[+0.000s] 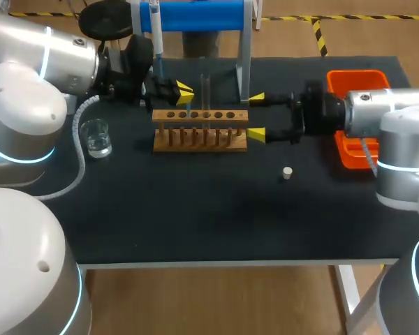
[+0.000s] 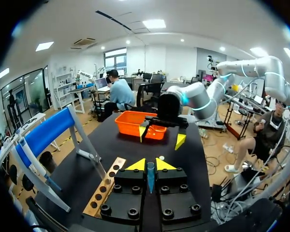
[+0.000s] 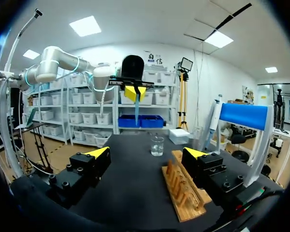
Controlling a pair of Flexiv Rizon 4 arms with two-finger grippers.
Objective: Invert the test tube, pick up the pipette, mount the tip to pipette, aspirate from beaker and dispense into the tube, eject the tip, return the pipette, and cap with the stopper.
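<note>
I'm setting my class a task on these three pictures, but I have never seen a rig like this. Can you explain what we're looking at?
Two robot arms work at a black table. One picture looks down from above and behind them. The two round ones come from a camera on each arm's wrist. Each arm ends in an end effector with two yellow-tipped fingers. The left end effector is shut on a blue pipette tip. The right end effector is open, at the end of a wooden rack that holds an upright test tube. Also on the table are a glass beaker, a small white stopper, an orange bin and a blue stand holding the pipette.
</note>
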